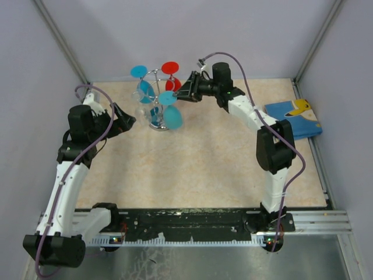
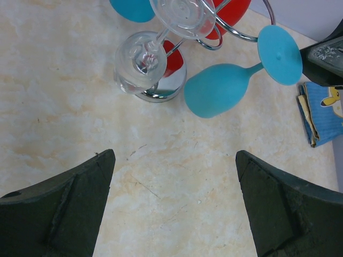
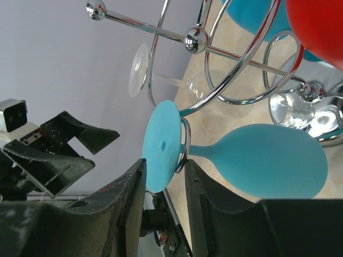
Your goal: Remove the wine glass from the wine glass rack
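The wine glass rack [image 1: 156, 112] is a chrome wire stand at the back of the table. A blue wine glass [image 1: 172, 118] hangs bowl-down and tilted from its near loop. In the right wrist view, my right gripper [image 3: 164, 166] is part open around the round foot of that wine glass [image 3: 268, 160]. One finger is in front of the foot's outer face; the other is by the rack's wire loop [image 3: 185, 152] behind it. My left gripper [image 2: 174, 155] is open over bare table, well short of the wine glass [image 2: 217, 90] and the rack's base [image 2: 161, 92].
The rack also holds a clear glass [image 2: 140, 61], a red glass [image 1: 170, 68] and another blue glass [image 1: 139, 71]. A blue folded cloth with a yellow figure [image 1: 294, 116] lies at the right edge. Grey walls close in the back and sides.
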